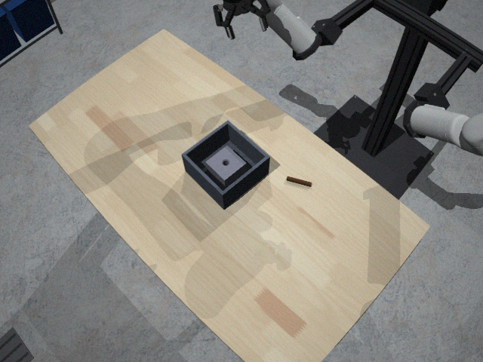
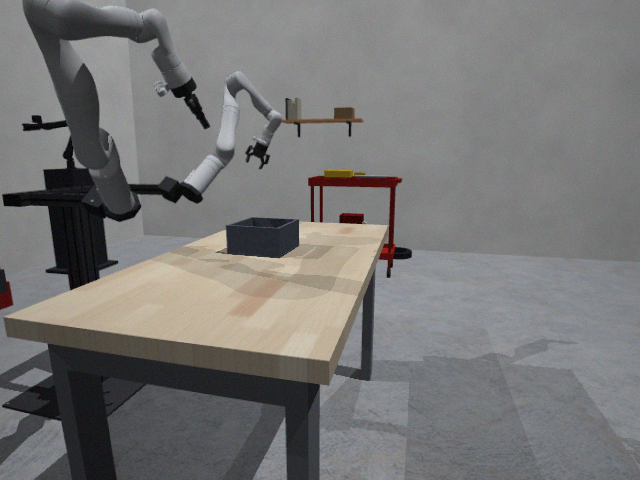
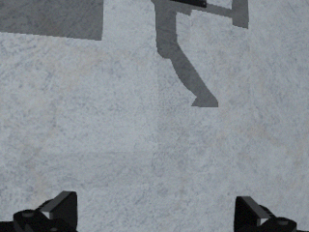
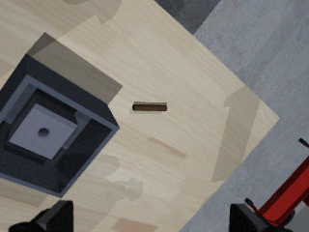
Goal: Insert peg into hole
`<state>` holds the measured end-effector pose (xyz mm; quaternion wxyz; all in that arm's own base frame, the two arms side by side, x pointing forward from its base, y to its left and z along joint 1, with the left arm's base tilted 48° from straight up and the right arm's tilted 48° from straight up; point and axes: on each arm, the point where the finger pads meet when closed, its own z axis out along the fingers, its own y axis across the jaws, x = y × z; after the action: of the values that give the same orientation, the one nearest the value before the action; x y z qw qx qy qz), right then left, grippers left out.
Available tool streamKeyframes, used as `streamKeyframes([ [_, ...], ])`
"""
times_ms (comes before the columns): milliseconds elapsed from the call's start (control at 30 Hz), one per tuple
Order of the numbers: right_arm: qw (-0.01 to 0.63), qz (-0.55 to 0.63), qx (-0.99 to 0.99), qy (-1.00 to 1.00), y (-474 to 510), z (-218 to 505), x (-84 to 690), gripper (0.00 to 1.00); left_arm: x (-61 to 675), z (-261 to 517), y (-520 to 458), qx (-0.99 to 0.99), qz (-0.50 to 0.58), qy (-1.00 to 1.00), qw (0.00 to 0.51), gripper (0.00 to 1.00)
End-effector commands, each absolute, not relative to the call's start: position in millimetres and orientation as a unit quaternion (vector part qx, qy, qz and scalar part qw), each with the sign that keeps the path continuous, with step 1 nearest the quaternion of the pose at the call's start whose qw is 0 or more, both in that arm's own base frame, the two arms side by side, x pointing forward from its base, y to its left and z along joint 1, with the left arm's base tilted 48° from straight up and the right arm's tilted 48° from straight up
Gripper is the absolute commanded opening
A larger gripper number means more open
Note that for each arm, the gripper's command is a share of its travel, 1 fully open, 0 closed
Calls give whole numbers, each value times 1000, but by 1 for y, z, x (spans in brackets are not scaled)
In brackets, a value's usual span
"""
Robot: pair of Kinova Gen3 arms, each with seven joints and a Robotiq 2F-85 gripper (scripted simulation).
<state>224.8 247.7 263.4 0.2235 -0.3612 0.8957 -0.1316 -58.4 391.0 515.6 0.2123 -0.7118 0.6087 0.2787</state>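
Observation:
A thin brown peg (image 1: 299, 181) (image 4: 150, 107) lies flat on the wooden table, a little apart from the box. The dark blue-grey open box (image 1: 249, 182) (image 2: 253, 240) (image 4: 63, 86) stands on the table. Inside it, at the bottom, is a light grey plate (image 1: 216, 161) (image 4: 53, 140) with a round, empty hole in its middle. My right gripper (image 1: 246, 29) (image 4: 151, 213) is open and empty, high up. My left gripper (image 2: 255, 161) (image 3: 155, 213) is open and empty; its wrist view shows only floor, shadows and a dark edge. The peg is not visible in the exterior view.
The box walls (image 1: 202, 175) rise around the plate on all sides. The black arm stand (image 1: 394, 85) is beside the table's long edge. A red cart (image 2: 356, 181) (image 4: 290, 198) stands beyond one table end. Arm shadows fall across the wooden table (image 1: 128, 70) (image 2: 170, 304).

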Motion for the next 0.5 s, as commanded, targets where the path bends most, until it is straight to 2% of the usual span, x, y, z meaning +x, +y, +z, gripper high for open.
streamKeyframes([
  [0, 214, -134, -377, 891, 254, 260, 231, 1000, -59, 516, 391, -712, 279, 608, 213, 1000],
  [467, 130, -168, -499, 840, 293, 212, 281, 1000, -59, 516, 391, -712, 279, 608, 213, 1000],
])
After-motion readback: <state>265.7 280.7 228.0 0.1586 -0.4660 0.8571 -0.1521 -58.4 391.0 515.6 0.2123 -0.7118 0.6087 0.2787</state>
